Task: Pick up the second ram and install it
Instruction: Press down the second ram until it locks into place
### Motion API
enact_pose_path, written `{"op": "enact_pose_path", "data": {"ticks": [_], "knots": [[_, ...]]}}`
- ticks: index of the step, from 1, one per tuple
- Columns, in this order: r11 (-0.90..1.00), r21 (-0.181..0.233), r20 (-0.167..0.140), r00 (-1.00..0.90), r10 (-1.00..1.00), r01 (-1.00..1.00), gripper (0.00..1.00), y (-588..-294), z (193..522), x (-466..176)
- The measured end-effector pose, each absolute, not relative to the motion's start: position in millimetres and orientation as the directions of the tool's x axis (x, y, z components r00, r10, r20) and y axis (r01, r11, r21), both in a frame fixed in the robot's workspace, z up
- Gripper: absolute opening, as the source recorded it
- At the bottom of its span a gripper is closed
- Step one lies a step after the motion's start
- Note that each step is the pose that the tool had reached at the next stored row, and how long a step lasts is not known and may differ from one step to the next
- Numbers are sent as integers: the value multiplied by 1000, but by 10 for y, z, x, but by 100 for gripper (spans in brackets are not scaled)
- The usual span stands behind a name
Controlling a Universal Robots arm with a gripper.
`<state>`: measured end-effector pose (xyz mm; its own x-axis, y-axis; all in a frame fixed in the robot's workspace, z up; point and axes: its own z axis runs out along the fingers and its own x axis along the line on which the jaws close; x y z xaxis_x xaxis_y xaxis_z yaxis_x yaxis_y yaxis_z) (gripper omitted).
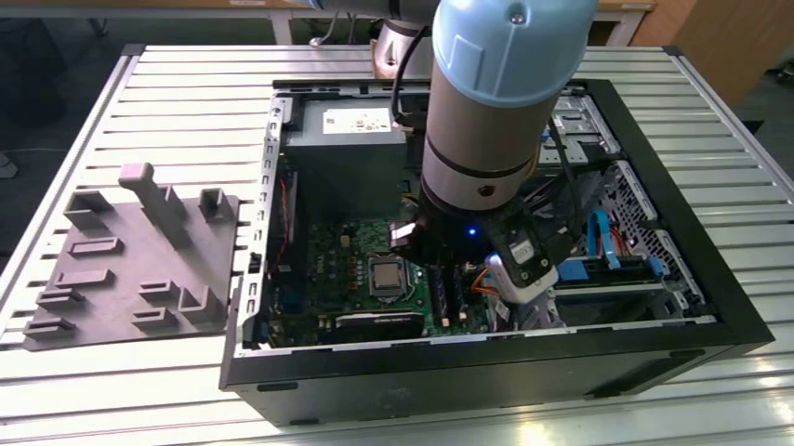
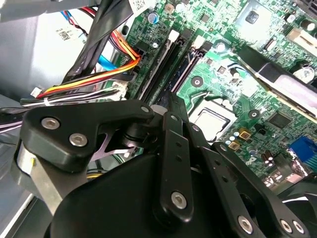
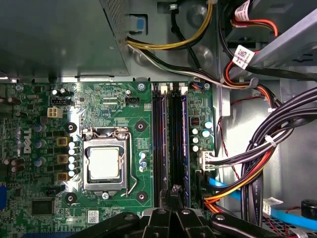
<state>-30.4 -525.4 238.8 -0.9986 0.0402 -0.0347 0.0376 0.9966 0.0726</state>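
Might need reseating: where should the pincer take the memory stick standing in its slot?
Take the memory stick by its long top edge, mid-length, closing across its thin faces, coming straight down. It stands on edge in the motherboard, capacitors beside, so that edge is free.

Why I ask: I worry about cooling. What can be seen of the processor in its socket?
The processor is a square, pale silvery metal plate lying flat in its socket on the green motherboard. A metal bracket frames it, with a thin wire lever along one side. Its top is bare: no cooler sits on it. It lies beside the long black memory slots, apart from them. The gripper hangs over those slots, not touching the processor.
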Motion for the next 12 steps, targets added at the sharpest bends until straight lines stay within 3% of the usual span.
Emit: {"op": "enact_pose_path", "data": {"ticks": [12], "knots": [[997,66,-35,-999,40,38,11,-5277,2386,-305]]}}
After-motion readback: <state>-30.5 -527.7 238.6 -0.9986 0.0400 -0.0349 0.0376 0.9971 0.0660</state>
